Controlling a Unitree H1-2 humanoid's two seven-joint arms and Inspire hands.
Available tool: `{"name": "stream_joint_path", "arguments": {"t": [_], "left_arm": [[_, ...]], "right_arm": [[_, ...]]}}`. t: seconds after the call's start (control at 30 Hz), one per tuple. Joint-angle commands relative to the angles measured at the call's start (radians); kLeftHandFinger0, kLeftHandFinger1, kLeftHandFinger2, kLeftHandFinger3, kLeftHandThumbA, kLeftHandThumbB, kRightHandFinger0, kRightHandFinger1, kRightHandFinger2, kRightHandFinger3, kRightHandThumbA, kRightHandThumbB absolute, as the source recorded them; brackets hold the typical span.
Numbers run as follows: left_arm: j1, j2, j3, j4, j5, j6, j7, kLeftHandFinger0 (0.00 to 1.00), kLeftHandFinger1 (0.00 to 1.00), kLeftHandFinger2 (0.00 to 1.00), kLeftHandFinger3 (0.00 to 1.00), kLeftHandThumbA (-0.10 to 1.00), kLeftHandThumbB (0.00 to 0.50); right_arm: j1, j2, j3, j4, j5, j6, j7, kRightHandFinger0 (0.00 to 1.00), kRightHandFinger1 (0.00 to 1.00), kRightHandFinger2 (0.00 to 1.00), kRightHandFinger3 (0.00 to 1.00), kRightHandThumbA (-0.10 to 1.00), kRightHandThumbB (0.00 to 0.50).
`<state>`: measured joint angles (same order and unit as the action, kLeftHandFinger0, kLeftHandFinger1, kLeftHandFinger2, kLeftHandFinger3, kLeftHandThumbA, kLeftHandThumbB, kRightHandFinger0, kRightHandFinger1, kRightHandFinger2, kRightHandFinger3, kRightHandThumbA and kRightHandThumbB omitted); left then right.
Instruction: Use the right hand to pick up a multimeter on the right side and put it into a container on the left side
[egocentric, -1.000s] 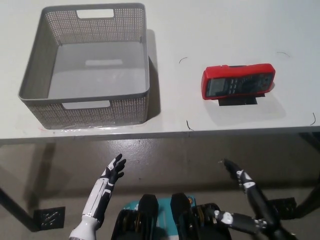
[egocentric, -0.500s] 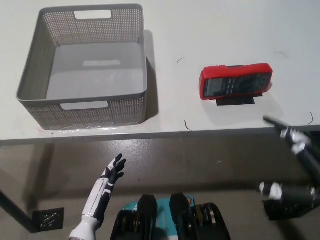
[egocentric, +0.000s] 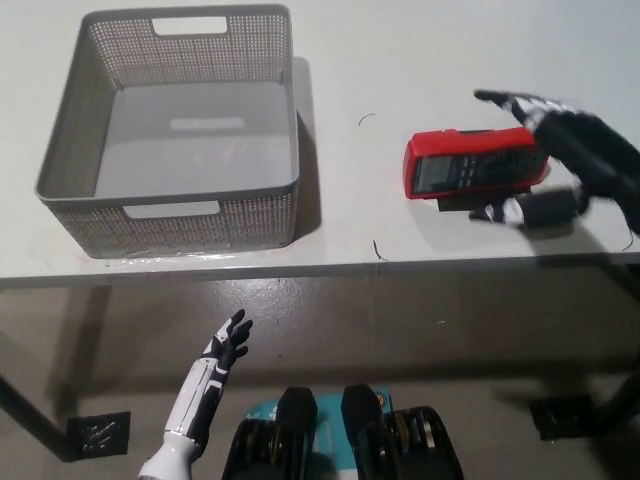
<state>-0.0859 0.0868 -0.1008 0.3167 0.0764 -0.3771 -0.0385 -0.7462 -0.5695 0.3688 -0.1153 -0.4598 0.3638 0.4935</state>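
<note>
While the red multimeter (egocentric: 477, 163) lies on its side on the white worktop (egocentric: 420, 60), propped on a small black stand, the black right hand (egocentric: 560, 155) sits at its right end, fingers (egocentric: 500, 99) spread apart, some reaching over the upper edge of the meter and another showing below its lower right corner. Whether the hand touches the casing cannot be told from the head view; the meter is not clamped. The meter is on the right half of the worktop, well apart from the grey mesh basket (egocentric: 70, 130), which stands on the left with a cut-out handle in its near and far walls. Thin dark marks dot the surface around the meter. Below the front edge of the worktop, the white left hand (egocentric: 222, 349) hangs at the lower left, fingers loosely apart, holding nothing.
</note>
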Motion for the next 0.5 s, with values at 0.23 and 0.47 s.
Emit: {"name": "stream_joint_path", "arguments": {"t": [0.23, 0.47], "left_arm": [[-0.013, 0.014, -0.005, -0.011, 0.017, -0.06, -0.009, 1.0, 1.0, 1.0, 1.0, 1.0, 0.186], [-0.018, 0.016, -0.009, -0.012, 0.014, -0.06, -0.011, 1.0, 1.0, 1.0, 1.0, 1.0, 0.189]], "right_arm": [[-0.407, 0.07, 0.187, 0.553, -0.136, 0.03, 0.131, 1.0, 1.0, 1.0, 1.0, 1.0, 0.44], [-0.51, 0.14, 0.242, 0.802, -0.154, -0.026, 0.095, 1.0, 1.0, 1.0, 1.0, 1.0, 0.471]]}}
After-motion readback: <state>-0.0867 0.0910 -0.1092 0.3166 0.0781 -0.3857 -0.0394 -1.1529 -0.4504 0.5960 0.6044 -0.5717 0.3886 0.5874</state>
